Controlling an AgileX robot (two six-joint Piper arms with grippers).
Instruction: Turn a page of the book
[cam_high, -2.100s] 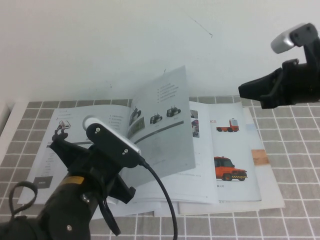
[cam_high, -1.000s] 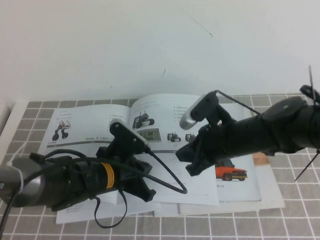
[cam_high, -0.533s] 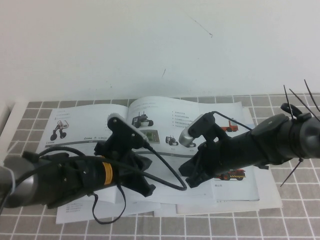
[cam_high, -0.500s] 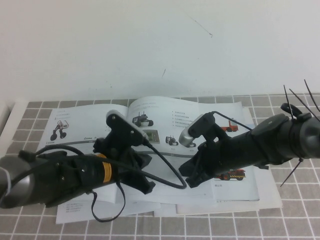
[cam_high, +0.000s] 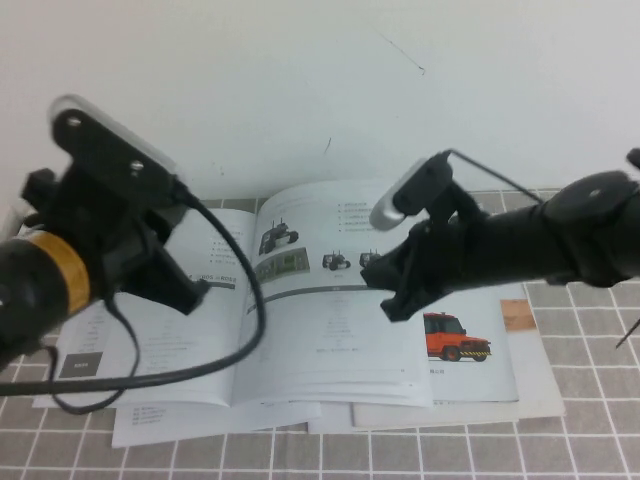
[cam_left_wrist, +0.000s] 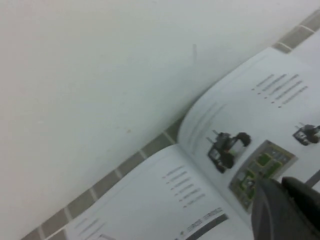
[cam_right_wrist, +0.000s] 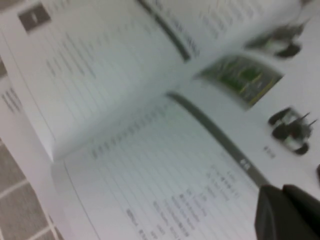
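Observation:
The book (cam_high: 330, 345) lies open on the tiled table. Its page (cam_high: 345, 310) with the dark rover and thumbnail photos is raised a little, face up, to the right of the spine. My right gripper (cam_high: 395, 298) is shut with nothing in it, its tip just over that page near the grey bar. The right wrist view shows the gripper (cam_right_wrist: 289, 212) above the fine-print table of the book (cam_right_wrist: 150, 165). My left gripper (cam_high: 188, 292) is raised above the left page, shut and holding nothing. The left wrist view has it (cam_left_wrist: 287, 210) over the book (cam_left_wrist: 200, 190).
A booklet with red trucks (cam_high: 470, 335) pokes out from under the book on the right. Plain white sheets (cam_high: 200, 420) stick out at the front. The left arm's black cable (cam_high: 255, 310) hangs over the spine. A white wall (cam_high: 300, 80) stands right behind the book.
My left arm has risen and swung left, off the middle of the book. The right gripper has dropped and moved in over the book. The page has risen a little on the right.

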